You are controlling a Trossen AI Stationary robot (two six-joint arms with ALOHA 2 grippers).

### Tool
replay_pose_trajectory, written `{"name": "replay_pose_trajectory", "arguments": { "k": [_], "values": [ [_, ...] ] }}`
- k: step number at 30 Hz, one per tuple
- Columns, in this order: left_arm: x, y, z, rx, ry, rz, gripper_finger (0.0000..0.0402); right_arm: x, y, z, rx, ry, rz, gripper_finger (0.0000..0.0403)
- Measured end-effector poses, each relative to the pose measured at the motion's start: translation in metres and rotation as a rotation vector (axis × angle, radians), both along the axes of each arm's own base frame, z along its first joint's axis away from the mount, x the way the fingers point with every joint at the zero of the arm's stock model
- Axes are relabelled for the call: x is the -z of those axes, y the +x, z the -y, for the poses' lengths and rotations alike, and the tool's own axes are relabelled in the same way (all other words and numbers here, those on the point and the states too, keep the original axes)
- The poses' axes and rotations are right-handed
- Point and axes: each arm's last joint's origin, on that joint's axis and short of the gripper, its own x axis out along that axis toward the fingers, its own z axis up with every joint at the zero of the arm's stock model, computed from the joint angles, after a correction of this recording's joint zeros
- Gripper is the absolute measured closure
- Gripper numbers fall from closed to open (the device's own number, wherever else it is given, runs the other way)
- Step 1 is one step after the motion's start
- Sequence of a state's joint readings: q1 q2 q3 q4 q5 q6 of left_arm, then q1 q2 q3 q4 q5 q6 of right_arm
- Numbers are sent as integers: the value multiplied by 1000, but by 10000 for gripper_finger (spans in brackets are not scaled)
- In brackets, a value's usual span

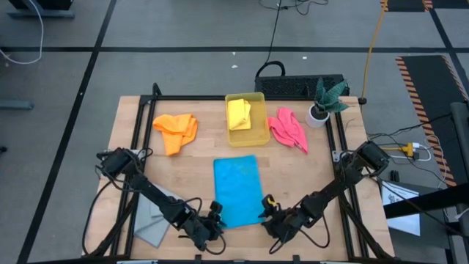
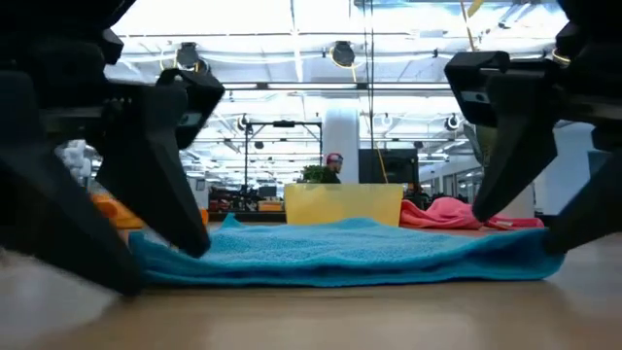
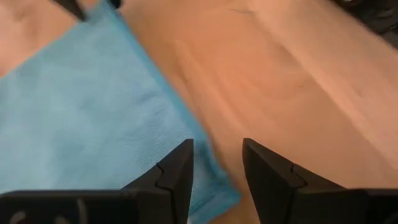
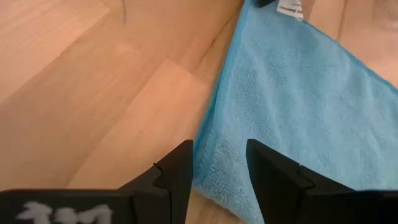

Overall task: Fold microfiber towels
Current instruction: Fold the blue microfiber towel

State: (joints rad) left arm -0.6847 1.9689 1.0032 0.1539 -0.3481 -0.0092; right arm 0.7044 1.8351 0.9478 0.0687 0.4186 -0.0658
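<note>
Your wooden table [image 1: 198, 158] carries the blue towel [image 1: 238, 189] at centre, folded into an upright rectangle. At its 7 o'clock corner your left gripper [image 1: 217, 217] stands spread, empty; at 5 o'clock your right gripper [image 1: 268, 214] likewise.

We see a light wooden table [image 1: 198, 158] from above. On it, at the far edge, sits a translucent yellow bin [image 1: 246, 136]. An orange towel [image 1: 176, 131] lies crumpled to the bin's left and a pink towel [image 1: 288, 129] to its right. Beyond the pink one stands a small plant in a white pot [image 1: 321, 107]. A blue towel [image 1: 238, 190] lies flat in front of the bin. A grey towel [image 1: 154, 224] lies at the near left corner.
</note>
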Motion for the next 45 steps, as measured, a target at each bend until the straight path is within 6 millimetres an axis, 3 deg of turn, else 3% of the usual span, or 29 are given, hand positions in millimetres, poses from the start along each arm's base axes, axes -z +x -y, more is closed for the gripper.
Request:
{"name": "replay_pose_trajectory", "arguments": {
  "k": [8,15,22,27,34,39,45],
  "values": [
    [0,-8,-5,-75,71,-55,261,7,-6,2,-72,-16,-44,259],
    [2,-6,-10,-125,48,-73,261,23,-19,11,-94,15,28,259],
    [3,-6,-10,-118,48,-80,261,26,-21,16,-155,-90,74,264],
    [3,-6,-9,-116,44,-79,261,26,-18,20,-179,-118,75,299],
    [2,-9,-1,3,127,-34,261,27,-16,24,-138,-117,75,392],
    [1,-9,2,63,178,-1,246,27,-15,24,-96,-75,79,388],
    [1,-8,-1,73,190,-13,198,27,-14,24,-81,-58,84,396]
  ]
}}
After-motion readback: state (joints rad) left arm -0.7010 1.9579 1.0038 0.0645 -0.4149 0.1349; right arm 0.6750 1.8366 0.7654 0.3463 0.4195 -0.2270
